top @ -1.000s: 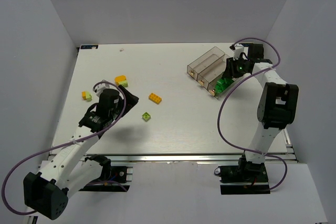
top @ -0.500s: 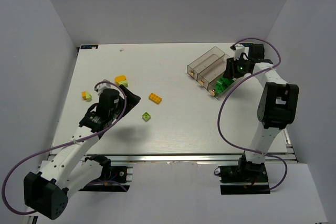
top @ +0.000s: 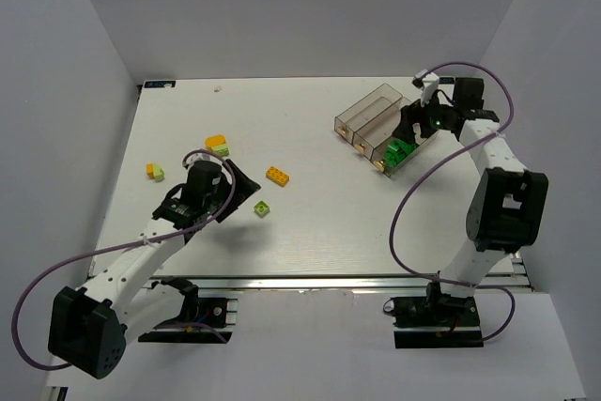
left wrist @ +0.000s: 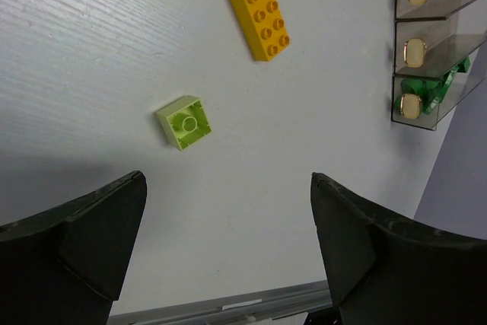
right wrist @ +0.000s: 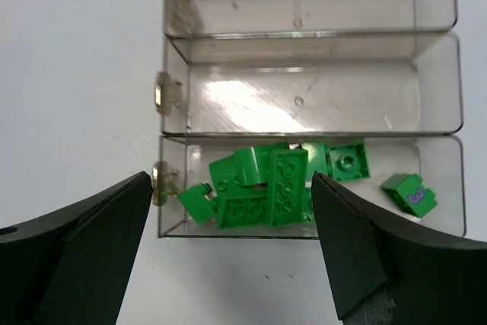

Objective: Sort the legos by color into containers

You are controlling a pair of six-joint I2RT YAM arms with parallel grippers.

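Shows right gripper (right wrist: pixel 230 180) spread wide, empty, above the containers (right wrist: pixel 319 13): three smoky clear bins, long sides joined. Shows green legos (right wrist: pixel 285 180) jumbled in one end bin only. Shows left gripper (left wrist: pixel 228 180) spread too, well apart from the containers, over a lime brick (left wrist: pixel 185 121), underside up, and an orange brick (left wrist: pixel 261 17), long axis slanted. White table (left wrist: pixel 91 51), grey walls (top: pixel 282 7).

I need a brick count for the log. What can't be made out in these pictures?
- Green legos, right wrist view: piled and overlapping, count unclear.
- Containers, left wrist view: cut off by the right edge.
- Small leftmost legos, top view: too small to tell studs or shape.
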